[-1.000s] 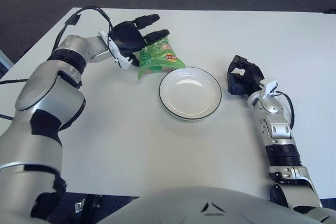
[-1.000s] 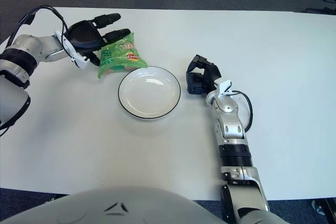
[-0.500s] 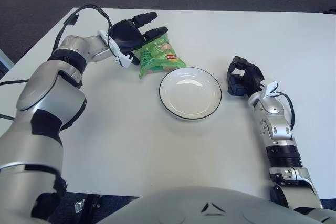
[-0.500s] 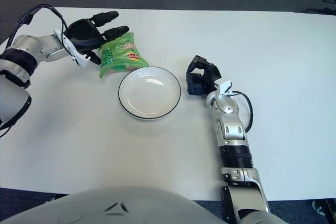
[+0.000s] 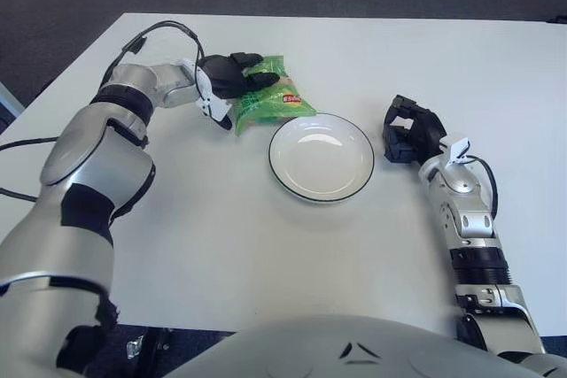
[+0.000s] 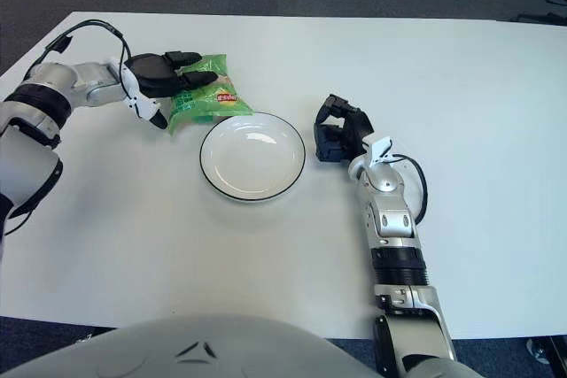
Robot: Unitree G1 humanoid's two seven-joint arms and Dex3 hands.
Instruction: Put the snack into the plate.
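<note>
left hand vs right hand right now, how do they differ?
Left hand is open over the green snack bag, left of the plate; right hand holds nothing, fingers curled, just right of the plate. The left arm reaches out across the table; the right one lies straight along it. Both hands are black, on silver forearms.

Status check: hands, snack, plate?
Left robot hand open at snack, beside plate. Right robot hand idle right of plate. Plate holds nothing.
</note>
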